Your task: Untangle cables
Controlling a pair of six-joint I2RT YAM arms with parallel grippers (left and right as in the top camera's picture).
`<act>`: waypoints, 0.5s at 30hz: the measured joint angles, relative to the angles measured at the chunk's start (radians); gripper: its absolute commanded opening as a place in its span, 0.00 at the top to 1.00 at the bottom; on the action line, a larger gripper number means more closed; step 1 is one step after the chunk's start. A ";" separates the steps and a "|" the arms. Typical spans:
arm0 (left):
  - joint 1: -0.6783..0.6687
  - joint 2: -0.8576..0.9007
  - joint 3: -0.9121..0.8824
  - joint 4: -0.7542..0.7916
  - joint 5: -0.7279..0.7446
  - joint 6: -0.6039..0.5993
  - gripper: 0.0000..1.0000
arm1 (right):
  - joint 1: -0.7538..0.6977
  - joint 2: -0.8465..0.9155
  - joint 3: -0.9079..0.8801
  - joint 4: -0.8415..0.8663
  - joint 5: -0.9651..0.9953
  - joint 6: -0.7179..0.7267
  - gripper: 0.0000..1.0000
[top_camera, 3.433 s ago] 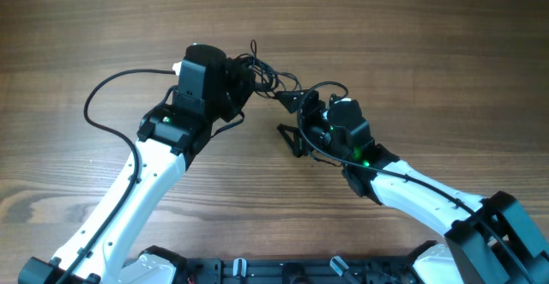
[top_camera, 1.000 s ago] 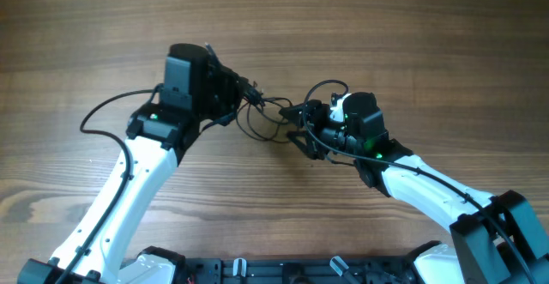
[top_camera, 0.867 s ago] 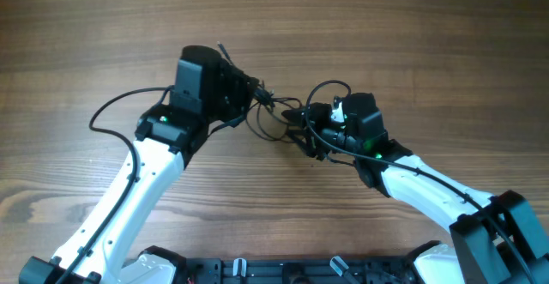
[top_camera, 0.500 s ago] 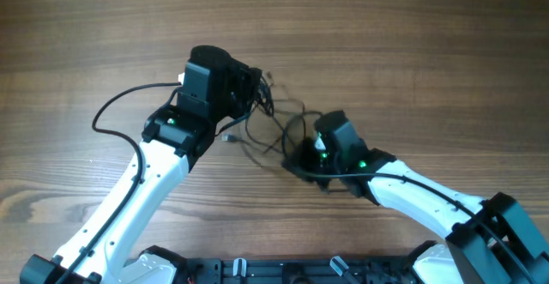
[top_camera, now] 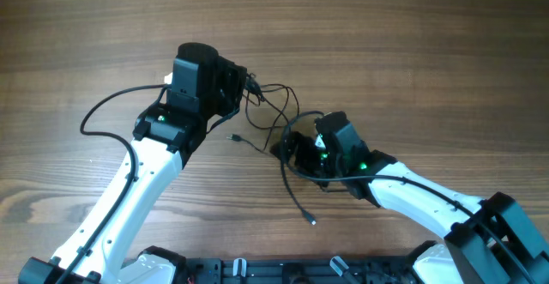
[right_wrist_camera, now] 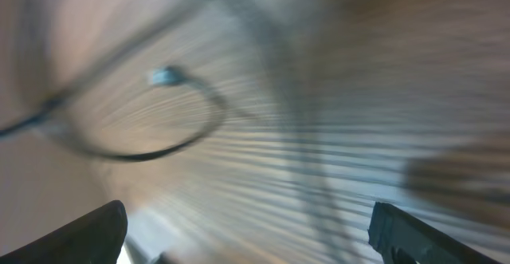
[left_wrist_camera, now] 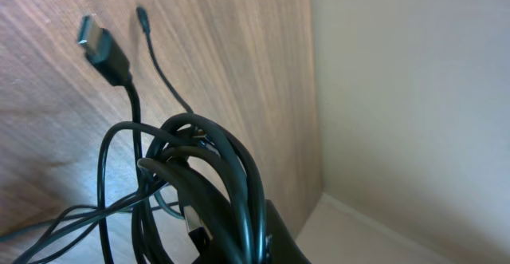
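Observation:
The cables [top_camera: 273,104] are thin black cords fanning out in loops between the two arms. My left gripper [top_camera: 243,82] is shut on their coiled bundle [left_wrist_camera: 227,176], which shows in the lower left of the left wrist view. A flat plug [left_wrist_camera: 100,45] and a thin cord end [left_wrist_camera: 142,13] stick out from it over the wood. One cord [top_camera: 296,194] trails loose toward the table's front, ending near a small tip [top_camera: 313,222]. My right gripper [top_camera: 286,149] hovers by that cord's upper part, jaws wide apart, fingers [right_wrist_camera: 96,232] at the edges of a blurred view with nothing between them. A blurred loop with a plug [right_wrist_camera: 167,76] shows ahead.
A small plug end [top_camera: 232,136] lies on the wood between the arms. The left arm's own thicker black wire [top_camera: 94,117] loops out to the left. A pale wall [left_wrist_camera: 414,96] borders the table beyond the bundle. The arm bases [top_camera: 257,271] line the front edge.
The right gripper pulled down and toward the front, then opened, and a cord now lies loose toward the table's front. The left gripper kept its hold and shifted slightly left.

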 measured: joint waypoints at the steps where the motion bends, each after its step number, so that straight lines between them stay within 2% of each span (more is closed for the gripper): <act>1: 0.000 0.000 0.000 -0.006 0.000 0.000 0.96 | 0.000 0.000 -0.001 0.059 -0.024 0.003 0.00; 6: 0.000 0.000 0.000 -0.008 -0.023 0.000 0.96 | 0.000 0.000 -0.004 0.334 -0.107 0.055 0.00; 9: 0.000 0.000 0.000 -0.009 -0.038 0.000 0.96 | 0.002 0.000 -0.004 0.469 -0.133 -0.083 0.00; 11: -0.010 0.000 0.000 -0.008 -0.044 0.000 0.96 | 0.008 0.000 -0.004 0.478 -0.105 -0.235 0.00; 15: -0.062 0.000 0.000 -0.008 -0.045 0.000 0.96 | 0.010 0.000 -0.004 0.484 -0.018 -0.387 0.02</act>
